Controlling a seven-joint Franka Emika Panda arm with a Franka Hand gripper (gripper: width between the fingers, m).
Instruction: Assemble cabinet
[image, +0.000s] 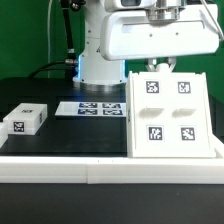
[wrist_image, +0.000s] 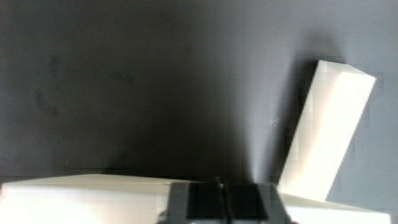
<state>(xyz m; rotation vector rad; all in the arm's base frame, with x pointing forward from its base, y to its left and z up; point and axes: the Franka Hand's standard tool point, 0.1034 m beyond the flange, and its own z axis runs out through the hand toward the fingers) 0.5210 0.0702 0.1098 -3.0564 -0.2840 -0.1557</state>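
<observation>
Two cabinet pieces are resting on the worktop (image: 70, 140): the box (image: 170, 112) is standing at the exterior view's right, the slab (image: 25, 120) lying well apart (likely awaiting fitting). Above the box's top edge the pincer (image: 160, 64) is hanging; it is fully shut.

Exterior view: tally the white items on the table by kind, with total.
Large white plastic cabinet box: 1
Small white tagged slab: 1
Flat white marker board: 1
Long low white rail: 1
Total: 4
</observation>
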